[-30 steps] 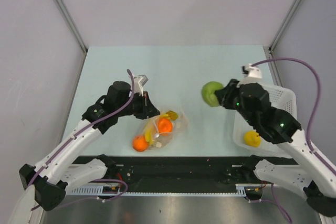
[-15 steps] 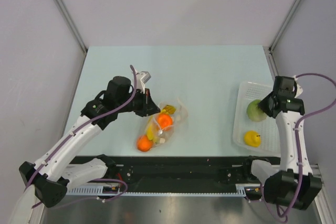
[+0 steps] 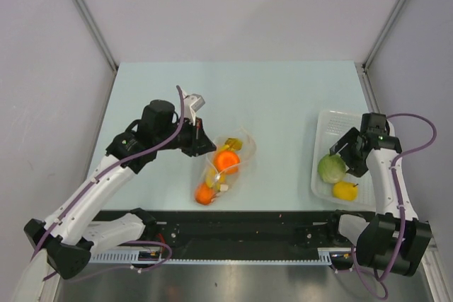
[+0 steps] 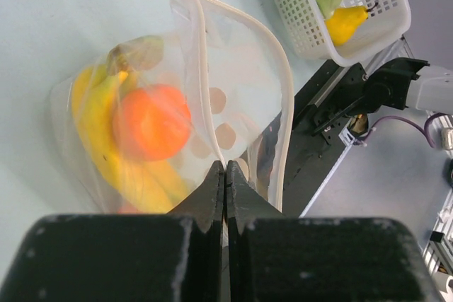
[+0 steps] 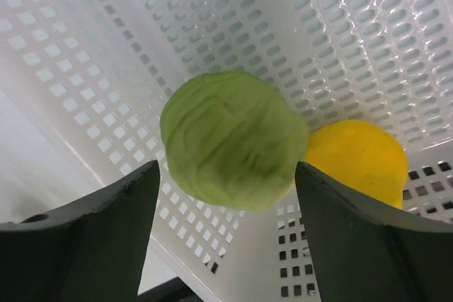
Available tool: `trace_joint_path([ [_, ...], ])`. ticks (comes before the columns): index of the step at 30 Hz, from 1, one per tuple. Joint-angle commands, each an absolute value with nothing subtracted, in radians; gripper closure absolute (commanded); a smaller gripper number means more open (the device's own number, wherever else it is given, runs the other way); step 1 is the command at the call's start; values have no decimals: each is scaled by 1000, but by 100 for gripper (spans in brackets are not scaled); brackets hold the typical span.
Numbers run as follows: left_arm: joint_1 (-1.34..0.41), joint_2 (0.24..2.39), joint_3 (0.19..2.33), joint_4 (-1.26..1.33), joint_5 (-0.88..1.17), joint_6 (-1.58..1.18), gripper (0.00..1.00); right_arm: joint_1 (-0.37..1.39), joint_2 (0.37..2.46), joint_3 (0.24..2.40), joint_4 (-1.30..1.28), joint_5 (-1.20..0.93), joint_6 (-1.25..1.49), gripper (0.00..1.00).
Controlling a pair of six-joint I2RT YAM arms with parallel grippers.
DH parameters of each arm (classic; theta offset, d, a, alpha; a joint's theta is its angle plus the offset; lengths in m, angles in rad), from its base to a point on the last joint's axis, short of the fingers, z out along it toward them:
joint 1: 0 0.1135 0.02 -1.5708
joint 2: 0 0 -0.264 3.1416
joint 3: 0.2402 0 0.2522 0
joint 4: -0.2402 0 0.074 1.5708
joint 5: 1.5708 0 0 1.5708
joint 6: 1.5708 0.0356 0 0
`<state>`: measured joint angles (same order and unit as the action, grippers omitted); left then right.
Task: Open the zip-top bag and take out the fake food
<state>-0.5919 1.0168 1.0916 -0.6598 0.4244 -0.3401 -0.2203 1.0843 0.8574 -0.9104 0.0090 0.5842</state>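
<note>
Your left gripper [image 4: 225,175] pinches the zip-top bag [image 4: 244,97]; your right gripper [image 5: 226,171] hangs spread over the cabbage [image 5: 226,136] in the basket [image 5: 368,26].

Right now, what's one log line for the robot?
left gripper: shut on zip-top bag | right gripper: open above cabbage in basket | banana, orange: inside bag

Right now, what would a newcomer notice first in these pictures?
The clear zip-top bag near the front of the table, mouth gaping, an orange and bananas inside, its rim pinched by the left gripper. Then the green cabbage beside a yellow fruit in the white basket at right, below the open right gripper.
</note>
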Motion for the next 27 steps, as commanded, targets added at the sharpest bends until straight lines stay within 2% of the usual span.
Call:
trace_joint_path([
  [1, -594, 985, 1083, -588, 469, -344, 100, -200, 1042, 981, -966, 50, 497, 16],
  [5, -594, 983, 1078, -574, 469, -362, 100, -51, 990, 1100, -1014, 106, 506, 14],
  [8, -594, 992, 1072, -566, 468, -373, 100, 193, 966, 1172, -988, 153, 555, 15],
  [9, -595, 997, 1077, -580, 471, -374, 100, 328, 966, 1181, -936, 156, 583, 16],
  [13, -594, 993, 1072, -578, 474, -388, 100, 646, 1002, 1192, -751, 227, 609, 23],
  [16, -594, 989, 1052, -554, 482, -413, 100, 822, 1089, 1195, -625, 247, 581, 28],
  [21, -595, 991, 1051, -554, 499, -419, 100, 946, 1244, 1239, -489, 192, 511, 32],
  [27, -595, 1005, 1040, -523, 523, -443, 100, 976, 1382, 1240, -417, 131, 453, 35],
])
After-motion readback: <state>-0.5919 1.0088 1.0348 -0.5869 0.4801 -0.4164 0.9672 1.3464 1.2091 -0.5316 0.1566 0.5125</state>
